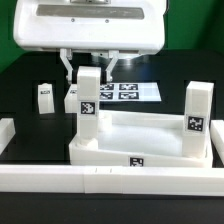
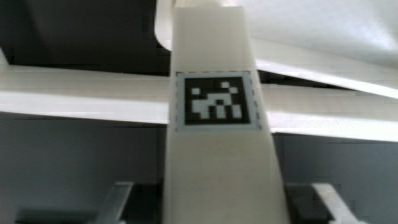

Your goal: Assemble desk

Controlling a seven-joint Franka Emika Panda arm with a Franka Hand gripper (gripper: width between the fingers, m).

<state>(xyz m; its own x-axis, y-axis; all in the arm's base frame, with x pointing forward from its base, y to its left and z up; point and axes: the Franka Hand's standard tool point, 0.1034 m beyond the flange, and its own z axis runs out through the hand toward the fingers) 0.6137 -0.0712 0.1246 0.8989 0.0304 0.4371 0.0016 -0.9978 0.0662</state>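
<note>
Gripper (image 1: 90, 70) straddles leg (image 1: 88, 100) standing at panel (image 1: 140, 145) corner below it, clamped on it; second leg (image 1: 195, 112) stands alongside, spare legs (image 1: 44, 97) loose opposite, not yet fitted.

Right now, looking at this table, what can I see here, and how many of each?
desk panel: one, white, middle of the table, tag on its front rim.
upright legs: two, white, tagged, standing at the panel's corners, at the exterior view's left and right.
loose legs: two, white, on the table, apart from the panel.
marker board: one, white, flat behind the panel.
border rails: white, front and sides.
table: black.
gripper: one, white, fingers either side of the left-hand upright leg; gripping it.
</note>
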